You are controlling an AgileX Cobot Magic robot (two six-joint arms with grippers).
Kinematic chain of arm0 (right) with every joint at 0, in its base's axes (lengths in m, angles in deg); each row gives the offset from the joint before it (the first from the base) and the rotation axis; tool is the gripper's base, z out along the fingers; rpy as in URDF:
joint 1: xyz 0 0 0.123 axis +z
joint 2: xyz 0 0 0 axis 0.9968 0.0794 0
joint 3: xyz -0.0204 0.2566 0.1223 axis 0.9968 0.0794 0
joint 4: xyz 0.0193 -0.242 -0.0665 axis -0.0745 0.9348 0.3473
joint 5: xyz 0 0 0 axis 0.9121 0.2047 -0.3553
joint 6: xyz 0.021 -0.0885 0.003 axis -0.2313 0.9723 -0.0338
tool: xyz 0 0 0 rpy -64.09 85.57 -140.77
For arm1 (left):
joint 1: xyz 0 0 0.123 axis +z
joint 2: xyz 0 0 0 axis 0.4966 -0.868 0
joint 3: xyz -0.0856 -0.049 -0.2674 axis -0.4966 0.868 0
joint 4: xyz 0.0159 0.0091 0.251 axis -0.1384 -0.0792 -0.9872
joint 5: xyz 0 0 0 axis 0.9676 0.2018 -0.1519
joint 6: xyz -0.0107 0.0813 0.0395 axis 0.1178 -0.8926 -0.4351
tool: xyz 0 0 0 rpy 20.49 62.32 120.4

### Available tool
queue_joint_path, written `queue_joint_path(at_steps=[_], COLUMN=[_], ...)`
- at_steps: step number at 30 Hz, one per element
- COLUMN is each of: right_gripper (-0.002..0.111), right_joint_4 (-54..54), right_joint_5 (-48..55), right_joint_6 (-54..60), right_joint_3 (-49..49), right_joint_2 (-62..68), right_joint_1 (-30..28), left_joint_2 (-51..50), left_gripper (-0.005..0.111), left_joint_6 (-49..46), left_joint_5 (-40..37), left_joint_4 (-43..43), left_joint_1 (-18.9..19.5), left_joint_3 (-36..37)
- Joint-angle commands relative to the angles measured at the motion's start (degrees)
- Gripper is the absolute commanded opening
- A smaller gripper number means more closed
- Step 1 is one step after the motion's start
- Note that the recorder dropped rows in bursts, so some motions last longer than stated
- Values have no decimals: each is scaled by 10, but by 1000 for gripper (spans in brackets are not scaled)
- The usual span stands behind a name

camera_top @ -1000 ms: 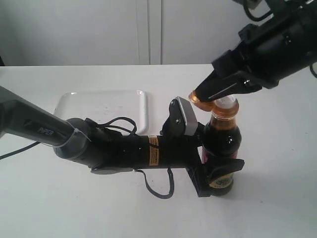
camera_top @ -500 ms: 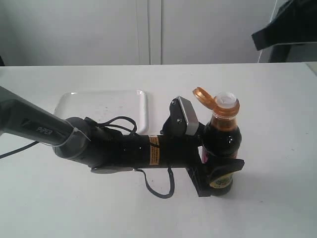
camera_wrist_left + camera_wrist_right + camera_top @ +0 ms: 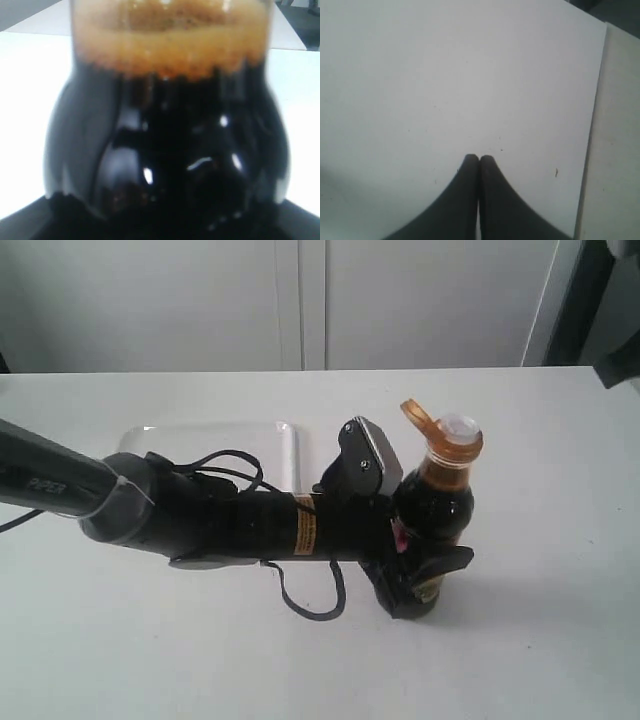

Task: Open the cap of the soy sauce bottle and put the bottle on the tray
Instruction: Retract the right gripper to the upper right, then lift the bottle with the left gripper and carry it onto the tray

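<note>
- White desk fills most of the scene, matte and faintly specked in the right wrist view, with a pale panelled wall behind it.
- Along one side of the desk a seam meets a duller grey-white surface.
- Just above the desk hangs the soy sauce bottle, leaning slightly, just beside the tray but off it.
- Its cap is flipped open, the lid hinged back and the white spout showing.
- Black left gripper is clamped around the bottle's lower body; dark glass crowds its wrist view.
- Right gripper hangs over bare desk, its fingers pressed together on nothing.
</note>
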Motion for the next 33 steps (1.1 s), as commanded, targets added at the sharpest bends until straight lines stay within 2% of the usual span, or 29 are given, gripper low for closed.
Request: queue_joint_path(at_steps=[1, 5, 13, 33], right_gripper=[0, 0, 0, 0], right_joint_4=[-22, -73, -117, -138], right_joint_5=[-33, -101, -229, -260], right_joint_6=[-3, -2, 2, 3], right_joint_3=[28, 62, 125, 132], right_joint_2=[9, 10, 19, 58], right_joint_1=[-26, -26, -26, -24], left_joint_2=[58, 86, 109, 111], left_gripper=[0, 0, 0, 0], left_joint_6=[-5, -11, 19, 58], left_joint_5=[42, 43, 80, 88], left_joint_4=[27, 34, 37, 7], left_joint_1=[2, 13, 70, 246], left_joint_3=[-4, -4, -4, -4])
